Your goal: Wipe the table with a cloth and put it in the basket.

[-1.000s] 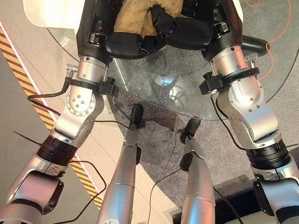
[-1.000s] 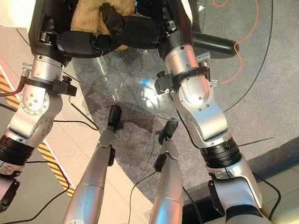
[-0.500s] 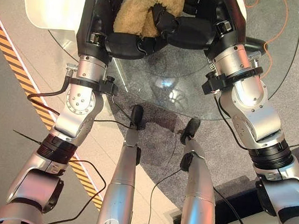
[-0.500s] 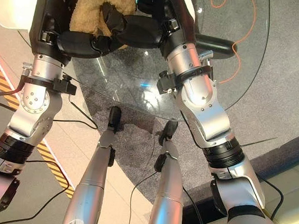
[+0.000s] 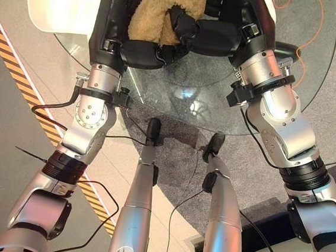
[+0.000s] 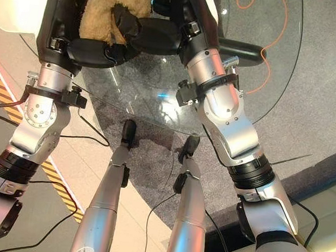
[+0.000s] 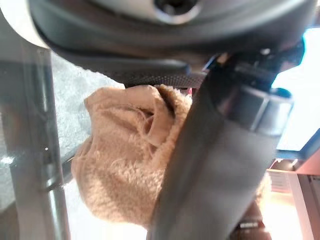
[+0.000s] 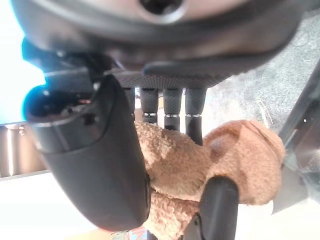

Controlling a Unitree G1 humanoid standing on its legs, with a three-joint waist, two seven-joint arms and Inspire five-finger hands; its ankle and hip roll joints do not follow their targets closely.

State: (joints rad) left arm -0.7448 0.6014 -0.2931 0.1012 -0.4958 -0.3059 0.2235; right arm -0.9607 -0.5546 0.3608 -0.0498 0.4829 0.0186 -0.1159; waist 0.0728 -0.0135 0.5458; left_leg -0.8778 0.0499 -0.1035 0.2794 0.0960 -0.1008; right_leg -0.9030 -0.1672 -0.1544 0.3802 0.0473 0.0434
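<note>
Up close here, the right robot hand (image 8: 150, 55) has its dark bulk along one edge, with the fingers (image 8: 170, 107) in a row reaching onto a fluffy tan cloth (image 8: 210, 165). The big thumb (image 8: 100, 165) presses against the cloth's side. Another dark fingertip (image 8: 217, 205) pokes into it too. Grey carpet (image 8: 280, 75) shows behind.

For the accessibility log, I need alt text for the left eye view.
Both robot hands, left hand and right hand, clasp a bunched tan cloth between them above a round glass table.
</note>
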